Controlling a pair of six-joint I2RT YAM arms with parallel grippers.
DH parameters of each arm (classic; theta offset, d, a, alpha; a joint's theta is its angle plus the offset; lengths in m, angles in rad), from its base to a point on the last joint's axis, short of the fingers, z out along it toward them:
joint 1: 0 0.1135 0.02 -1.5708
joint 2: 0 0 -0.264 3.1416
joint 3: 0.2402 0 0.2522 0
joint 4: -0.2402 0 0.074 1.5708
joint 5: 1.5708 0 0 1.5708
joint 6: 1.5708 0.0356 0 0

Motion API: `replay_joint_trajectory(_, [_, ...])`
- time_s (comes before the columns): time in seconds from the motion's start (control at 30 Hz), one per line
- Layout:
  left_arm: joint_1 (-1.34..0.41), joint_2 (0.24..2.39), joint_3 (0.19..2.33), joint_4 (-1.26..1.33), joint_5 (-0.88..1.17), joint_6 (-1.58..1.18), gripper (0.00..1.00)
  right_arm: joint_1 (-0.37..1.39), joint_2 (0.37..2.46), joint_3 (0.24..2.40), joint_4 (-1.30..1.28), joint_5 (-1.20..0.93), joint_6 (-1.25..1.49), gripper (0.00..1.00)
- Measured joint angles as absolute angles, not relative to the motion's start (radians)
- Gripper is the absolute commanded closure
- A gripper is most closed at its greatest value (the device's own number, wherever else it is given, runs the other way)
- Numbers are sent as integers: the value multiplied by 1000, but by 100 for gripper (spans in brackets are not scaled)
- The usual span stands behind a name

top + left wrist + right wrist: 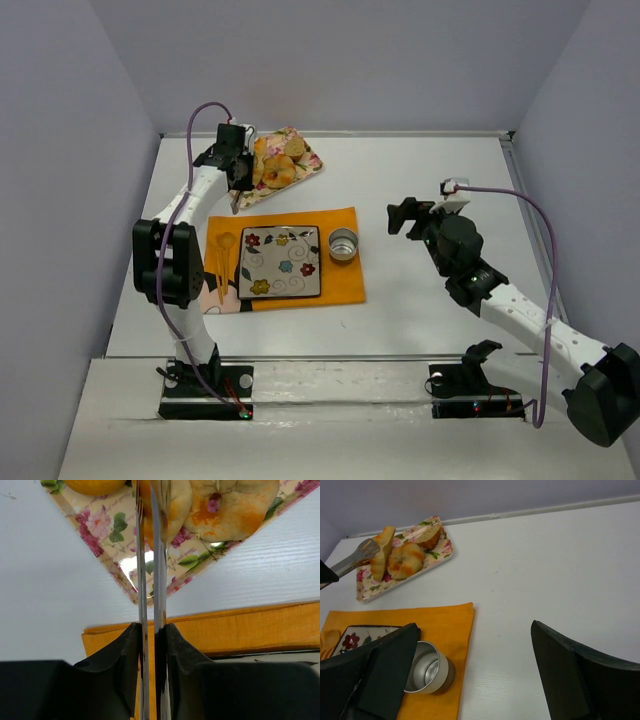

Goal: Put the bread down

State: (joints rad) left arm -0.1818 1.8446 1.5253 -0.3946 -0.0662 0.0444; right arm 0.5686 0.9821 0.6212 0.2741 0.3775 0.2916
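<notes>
Two black fingers of the left gripper (150,645) are clamped on a pair of metal tongs (152,570), whose thin arms run nearly together up to the croissant (381,552). The tongs pinch the croissant over the left end of the floral tray (100,540), and it stands tilted, one end raised. Whether its lower end touches the tray cannot be told. The bagel (232,505) lies just beside it on the tray.

The tray sits at the far left of the table (560,570), near the back wall. One corner points at the orange placemat (225,625), with a strip of bare table between them. The square plate (282,262) lies on the mat, with the metal cup (430,669) just to its right.

The right gripper (474,627) hangs with its fingers spread wide and holds nothing, over broad bare table right of the cup.

In the left wrist view the top edge cuts off the croissant and the tong tips. From above, the left arm covers the tray's left edge.
</notes>
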Motion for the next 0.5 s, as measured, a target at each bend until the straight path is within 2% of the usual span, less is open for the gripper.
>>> replay_joint_trajectory(0.13, [-181, 1844, 1526, -395, -56, 37, 85, 569, 973, 621, 277, 378, 292, 0])
replay_joint_trajectory(0.33, [-182, 1800, 1524, -408, -28, -1, 85, 569, 968, 620, 278, 378, 292, 1])
replay_joint_trajectory(0.5, [-183, 1645, 1493, -408, -31, -63, 86, 569, 968, 619, 278, 378, 292, 1])
